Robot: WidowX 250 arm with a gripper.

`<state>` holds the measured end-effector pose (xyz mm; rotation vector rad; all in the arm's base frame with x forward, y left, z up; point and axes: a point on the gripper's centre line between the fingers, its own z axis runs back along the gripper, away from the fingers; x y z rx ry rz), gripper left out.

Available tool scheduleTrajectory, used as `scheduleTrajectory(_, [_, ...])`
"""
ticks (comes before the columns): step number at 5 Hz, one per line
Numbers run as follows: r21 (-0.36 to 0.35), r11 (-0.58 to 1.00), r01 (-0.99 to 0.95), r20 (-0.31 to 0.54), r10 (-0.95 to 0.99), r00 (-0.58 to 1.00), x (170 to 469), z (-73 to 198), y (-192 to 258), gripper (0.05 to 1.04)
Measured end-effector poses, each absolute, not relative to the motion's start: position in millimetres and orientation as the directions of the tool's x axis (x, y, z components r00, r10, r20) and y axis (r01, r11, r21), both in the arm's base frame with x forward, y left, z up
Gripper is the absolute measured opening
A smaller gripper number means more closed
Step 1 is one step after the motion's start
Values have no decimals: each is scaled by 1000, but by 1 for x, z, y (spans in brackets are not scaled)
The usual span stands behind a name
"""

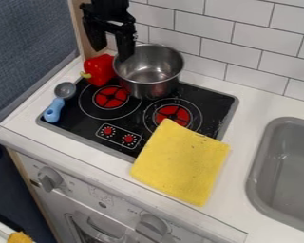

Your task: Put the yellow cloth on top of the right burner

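Yellow cloth (182, 163), flat, dark-specked, roughly square, one corner overlapping right burner (174, 113); jaws wide apart.

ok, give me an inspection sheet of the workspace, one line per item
surface: white counter with inset black cooktop
job's things: yellow cloth lies flat across the cooktop's front edge and onto the counter, one corner over the front of the right burner
clutter: metal pot, red pepper, blue-handled scoop
gripper: open, by the pot's left rim; contact unclear
cables: nothing seen
surroundings: tiled wall behind, grey sink at right
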<state>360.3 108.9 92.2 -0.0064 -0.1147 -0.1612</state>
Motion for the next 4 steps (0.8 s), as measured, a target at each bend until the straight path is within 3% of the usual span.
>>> scheduleTrajectory(1, [-11,988,157,91,-155,984,357,81,108,1005])
scheduleTrajectory(2, [7,985,173,87,-172,981,329,84,90,1005])
scheduleTrajectory(3, [72,962,265,128,-272,954,297,103,60,1005])
scheduleTrajectory(4, [64,929,365,92,-370,925,266,85,21,1005])
